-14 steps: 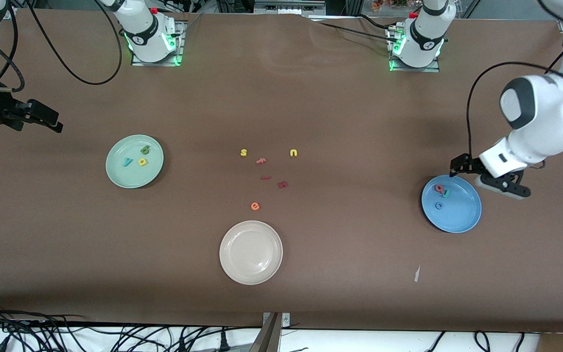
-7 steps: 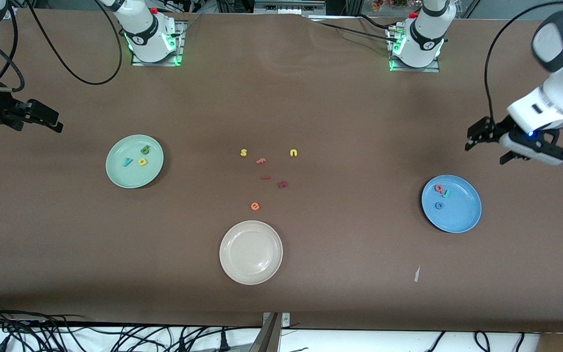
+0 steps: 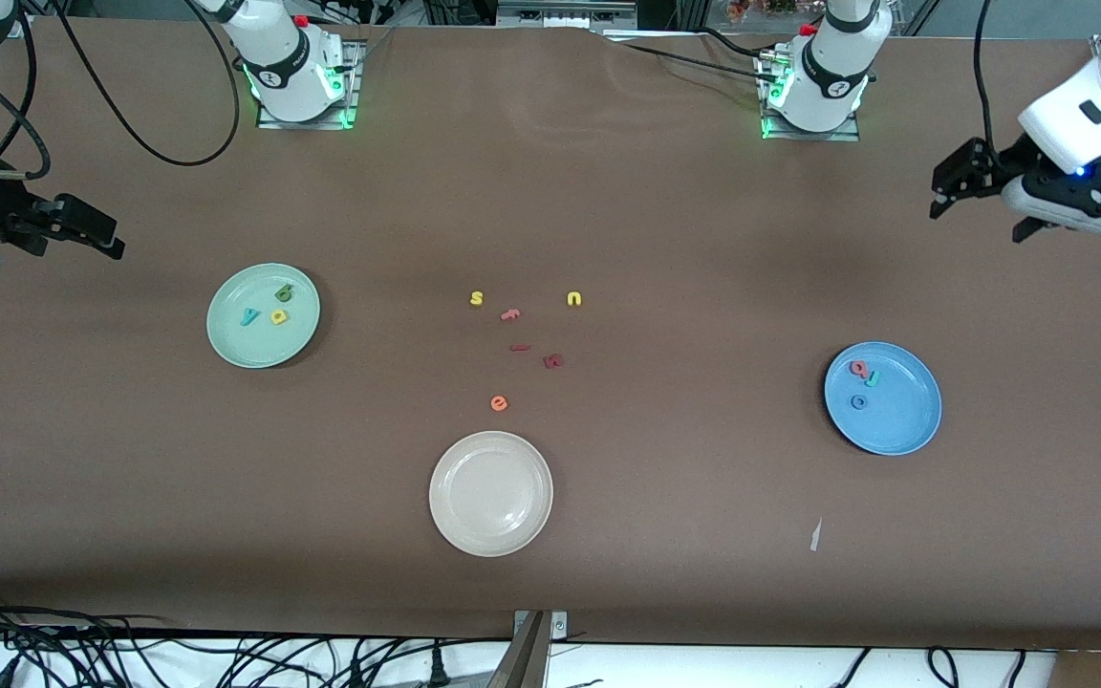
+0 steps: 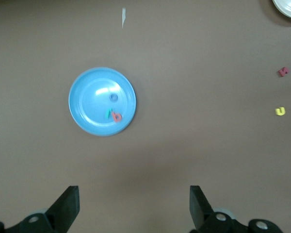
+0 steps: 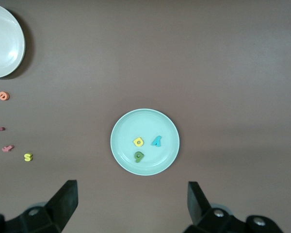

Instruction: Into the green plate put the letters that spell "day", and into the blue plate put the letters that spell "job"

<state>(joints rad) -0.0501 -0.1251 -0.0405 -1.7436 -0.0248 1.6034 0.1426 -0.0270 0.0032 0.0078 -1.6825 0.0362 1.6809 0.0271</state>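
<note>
The green plate sits toward the right arm's end of the table with three letters in it: the dark green one at about 1 o'clock from the plate's centre, the yellow one at 3 o'clock and the teal y at 9 o'clock, as the front view shows them. The blue plate lies toward the left arm's end and holds the pink letter at 11 o'clock, the teal j just beside it and the blue o at 8 o'clock. Spare letters lie mid-table, farther from the front camera than the white plate. The left gripper hangs spread and empty over bare table, at 1 o'clock from the blue plate. The right gripper waits spread and empty over bare table, at 10 o'clock from the green plate.
</note>
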